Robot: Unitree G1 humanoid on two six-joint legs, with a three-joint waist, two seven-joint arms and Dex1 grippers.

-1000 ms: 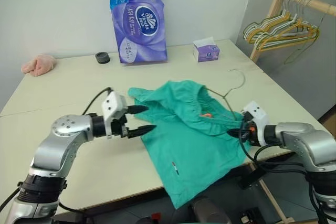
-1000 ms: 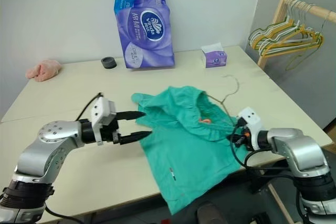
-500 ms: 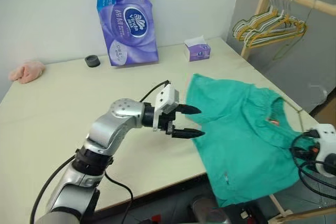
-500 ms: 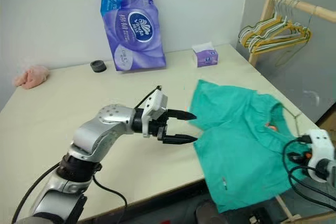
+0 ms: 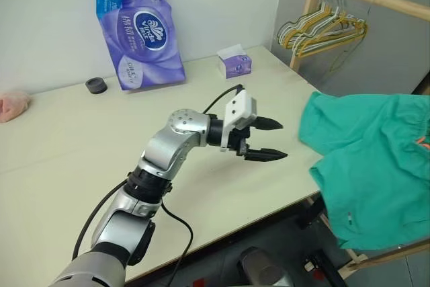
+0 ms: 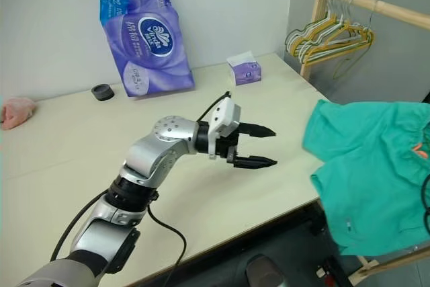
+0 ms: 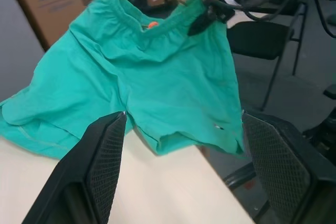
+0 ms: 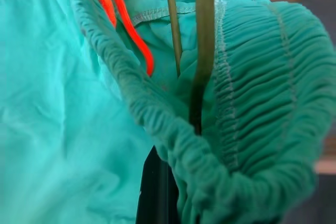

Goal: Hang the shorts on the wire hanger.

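Teal-green shorts [image 5: 376, 166] – orange drawstring [image 8: 123, 19]; olive wire hanger [image 8: 202, 51]; purple tissue pack [image 5: 138, 28].

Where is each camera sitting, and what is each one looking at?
Left eye and right eye views: on the head, looking forward and down over the table; the left arm reaches right, left gripper open.
Left wrist view: on the left wrist, looking between its own fingers at the shorts and the right gripper.
Right wrist view: on the right wrist, close against the shorts' waistband and the wire hanger.
Shared: all four show the shorts.
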